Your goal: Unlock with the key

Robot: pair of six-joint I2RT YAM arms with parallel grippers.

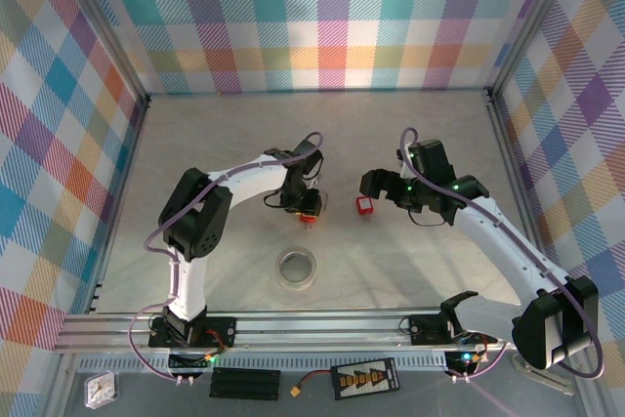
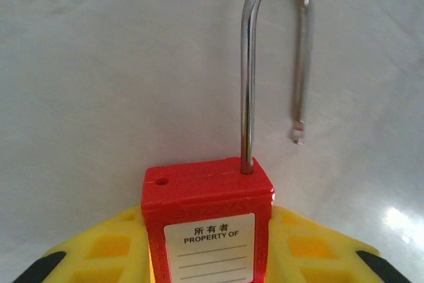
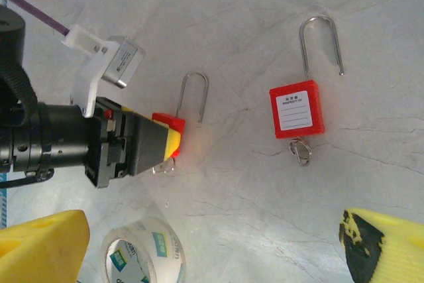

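1. Task judged done or very nearly so: two red padlocks in view, both with shackles sprung open, nothing visibly locked.
2. left gripper closed narrowly on the red body of the held padlock, near the middle of the surface and a little left of centre.
3. right gripper spread wide and holding nothing, poised above the second padlock.
4. Second padlock lying flat, label up, near the held one but apart from it, with the free leg of its loop clear of the body.
5. shackle of the held padlock raised, free end hanging well out of the body, socket hole beside it empty.
6. Small metal piece under each body, probably the key on its ring, with another below the held lock; too small to tell key from ring.
7. Left to do, by judgement: at most withdrawing a key and setting the held lock down.
8. Room: walls of pastel plaid cloth on three sides, stretched over a metal frame.
9. Surface pale grey, faintly marbled, with glare patches.
10. tape roll lying flat, nearer the arm bases and well apart from both locks.
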